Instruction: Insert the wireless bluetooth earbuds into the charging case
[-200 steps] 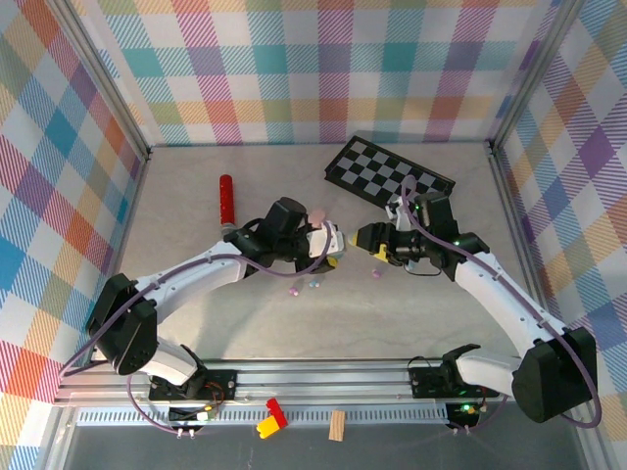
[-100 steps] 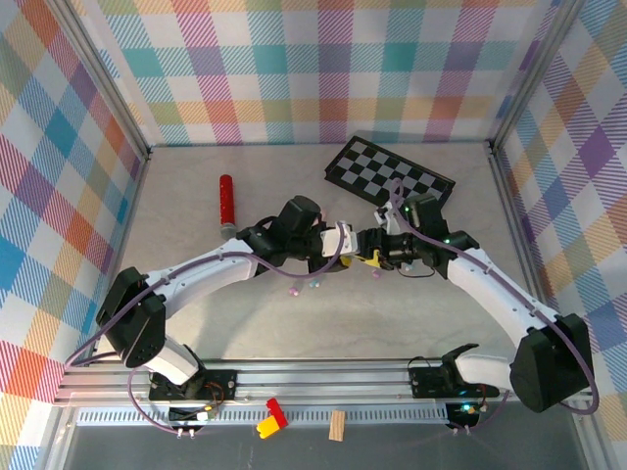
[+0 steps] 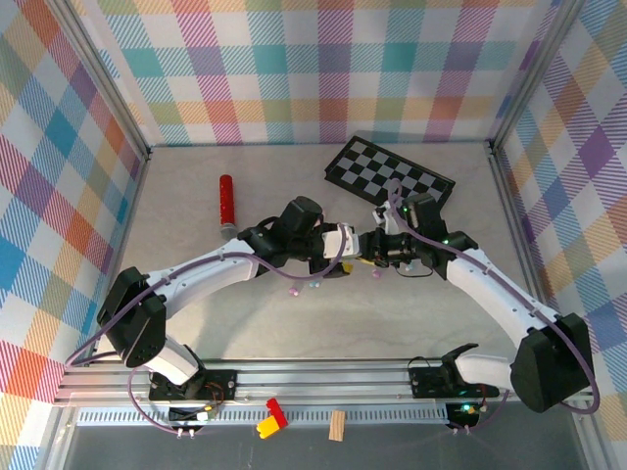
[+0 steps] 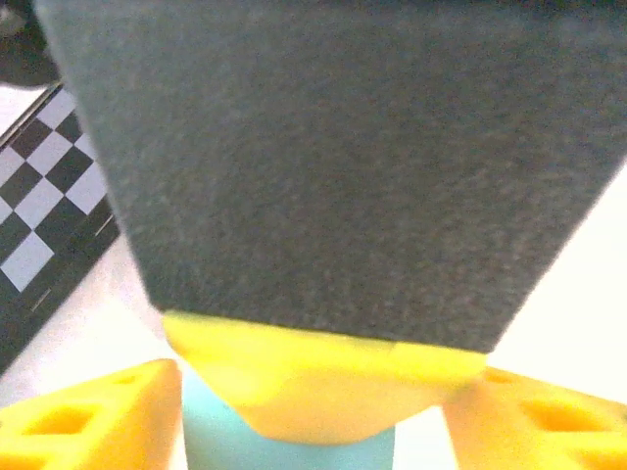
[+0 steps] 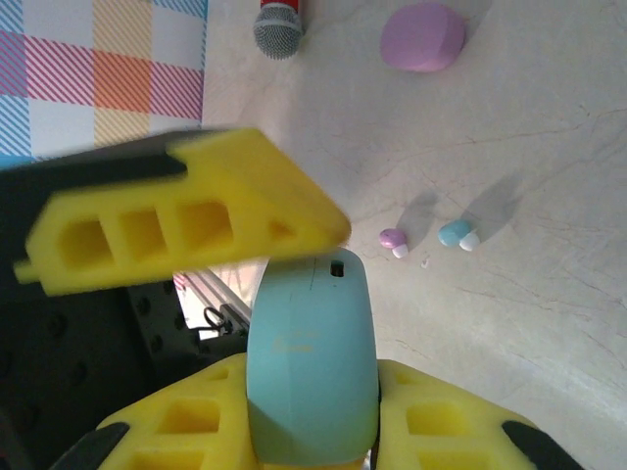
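Case handover, by the look of it. Best approach: keep R gripper [image 5: 313,397] firm, back L gripper [image 4: 306,419] off straight w/o nudging. R clamped on teal charging case [image 5: 312,343], lower centre. L jaws apart around it, holding nothing. Pink earbud [image 5: 393,239] & blue earbud [image 5: 457,235] loose on table [image 5: 519,372], centre right.

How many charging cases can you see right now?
2. A teal case sits clamped in the right claw. A pinkish-purple case lies on the table farther off, near the microphone. Others may be hidden under the arms.
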Controlling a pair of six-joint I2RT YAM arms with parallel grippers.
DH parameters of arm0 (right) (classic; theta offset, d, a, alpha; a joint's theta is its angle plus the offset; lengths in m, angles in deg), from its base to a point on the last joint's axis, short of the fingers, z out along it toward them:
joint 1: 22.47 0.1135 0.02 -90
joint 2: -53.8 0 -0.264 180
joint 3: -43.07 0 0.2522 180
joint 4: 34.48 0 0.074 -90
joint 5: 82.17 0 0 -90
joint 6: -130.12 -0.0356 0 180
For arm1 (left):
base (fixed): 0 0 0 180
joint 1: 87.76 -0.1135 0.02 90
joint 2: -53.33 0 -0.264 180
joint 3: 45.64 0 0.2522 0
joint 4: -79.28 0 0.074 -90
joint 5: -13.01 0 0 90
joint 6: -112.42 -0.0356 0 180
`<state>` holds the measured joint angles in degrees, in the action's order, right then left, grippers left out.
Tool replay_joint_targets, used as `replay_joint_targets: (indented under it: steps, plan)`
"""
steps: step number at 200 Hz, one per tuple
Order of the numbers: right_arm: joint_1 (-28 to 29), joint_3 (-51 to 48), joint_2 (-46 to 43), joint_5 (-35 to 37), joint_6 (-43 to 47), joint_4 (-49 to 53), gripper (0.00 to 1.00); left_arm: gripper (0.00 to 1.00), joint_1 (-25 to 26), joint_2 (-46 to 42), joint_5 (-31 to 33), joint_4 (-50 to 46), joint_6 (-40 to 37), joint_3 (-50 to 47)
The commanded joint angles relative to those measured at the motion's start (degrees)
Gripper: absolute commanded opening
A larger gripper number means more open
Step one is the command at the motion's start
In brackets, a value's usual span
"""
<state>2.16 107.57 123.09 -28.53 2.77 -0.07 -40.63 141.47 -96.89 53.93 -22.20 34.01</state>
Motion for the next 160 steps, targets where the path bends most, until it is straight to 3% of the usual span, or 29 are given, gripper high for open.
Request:
replay_joint_targets:
  steps: [1, 27, 47, 80, 112, 160]
  plan:
    - [-0.25, 0.13, -3.27, -0.44, -1.7, -1.46, 0.19, 0.86, 0.45, -2.54, -1.0, 5.1, 1.65, -2.41]
    - [-1.54, -1.18, -5.49, -6.4, -7.24, -7.52, 0.17, 1.0, -1.49, -7.34, -5.57, 15.58, 8.37, -8.86]
    - [-2.87, -2.33, -6.98, -11.27, -12.83, -12.92, 0.16, 1.0, -3.34, -10.72, -8.84, 25.08, 14.88, -13.53]
    - [-4.38, -5.45, -9.22, -18.79, -27.61, -30.67, 0.12, 1.0, -6.22, -13.63, -12.34, 40.91, 24.69, -20.1]
    - [-4.5, -6.17, -10.57, -19.14, -37.87, -38.75, 0.04, 1.0, -8.37, -13.36, -15.4, 55.62, 34.35, -22.55]
    - [-4.5, -7.56, -11.72, -17.71, -51.73, -49.34, 0.02, 1.0, -8.56, -9.06, -18.58, 71.81, 42.66, -21.68]
